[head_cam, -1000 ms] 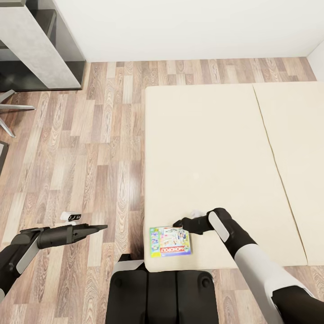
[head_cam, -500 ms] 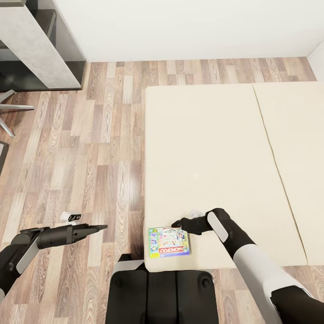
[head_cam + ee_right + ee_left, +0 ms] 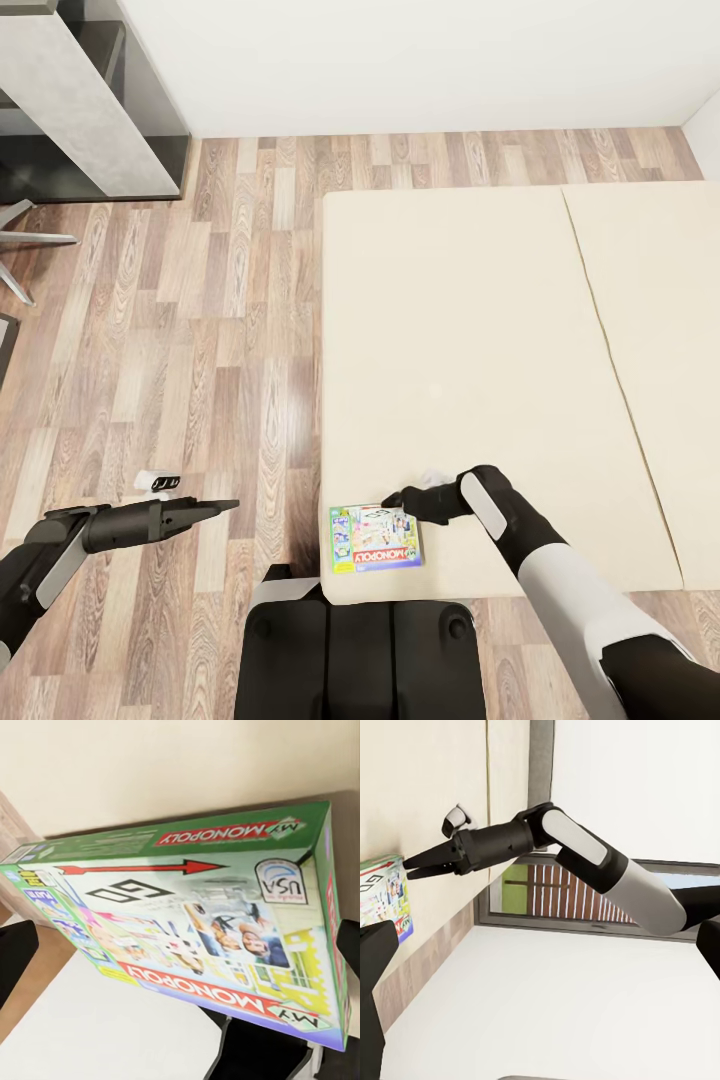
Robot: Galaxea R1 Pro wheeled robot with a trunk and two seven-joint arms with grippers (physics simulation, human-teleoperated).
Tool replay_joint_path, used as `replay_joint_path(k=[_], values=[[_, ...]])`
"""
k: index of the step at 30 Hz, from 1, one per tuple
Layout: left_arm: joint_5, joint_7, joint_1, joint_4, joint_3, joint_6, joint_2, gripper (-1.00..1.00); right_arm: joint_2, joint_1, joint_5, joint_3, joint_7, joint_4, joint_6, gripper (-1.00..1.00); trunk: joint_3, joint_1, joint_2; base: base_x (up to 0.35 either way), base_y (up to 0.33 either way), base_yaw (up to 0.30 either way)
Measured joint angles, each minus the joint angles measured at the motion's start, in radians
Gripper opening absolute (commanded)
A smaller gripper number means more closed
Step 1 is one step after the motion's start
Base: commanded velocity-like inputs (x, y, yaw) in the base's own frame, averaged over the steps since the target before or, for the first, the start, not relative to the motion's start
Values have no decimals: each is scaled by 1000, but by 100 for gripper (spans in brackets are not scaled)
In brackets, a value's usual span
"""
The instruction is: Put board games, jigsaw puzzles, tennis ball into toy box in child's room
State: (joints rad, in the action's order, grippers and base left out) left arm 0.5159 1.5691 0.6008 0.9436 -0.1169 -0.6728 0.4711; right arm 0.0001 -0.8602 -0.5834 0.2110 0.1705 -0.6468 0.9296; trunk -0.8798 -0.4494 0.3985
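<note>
One board game [image 3: 375,538], a flat green-bordered Monopoly box, lies on the beige bed [image 3: 470,330] at its near left corner. My right gripper [image 3: 388,497] hovers low at the box's far edge. In the right wrist view the board game [image 3: 187,922] lies close ahead, with one dark finger [image 3: 15,956] at each side of the frame, set wide apart and open. From the left wrist view I see the right gripper [image 3: 411,867] pointing at the board game [image 3: 382,896]. My left gripper [image 3: 225,506] hangs open over the floor, left of the bed.
A grey cabinet unit [image 3: 85,100] stands at the far left against the white wall, with chair legs [image 3: 30,240] beside it. A small white camera sits on the wrist of my left arm. My base [image 3: 360,650] touches the bed's near edge.
The right gripper has crept slightly left along the box's far edge, and the board game has shifted a touch to the left. The left arm has not moved.
</note>
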Motion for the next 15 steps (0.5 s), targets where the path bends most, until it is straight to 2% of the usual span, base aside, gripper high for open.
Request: replay_joint_path(k=[15], values=[[0, 0, 0, 0, 1, 0, 0, 100, 1, 0, -4, -2, 2, 4, -3, 100, 0, 0, 0, 0, 0, 0]])
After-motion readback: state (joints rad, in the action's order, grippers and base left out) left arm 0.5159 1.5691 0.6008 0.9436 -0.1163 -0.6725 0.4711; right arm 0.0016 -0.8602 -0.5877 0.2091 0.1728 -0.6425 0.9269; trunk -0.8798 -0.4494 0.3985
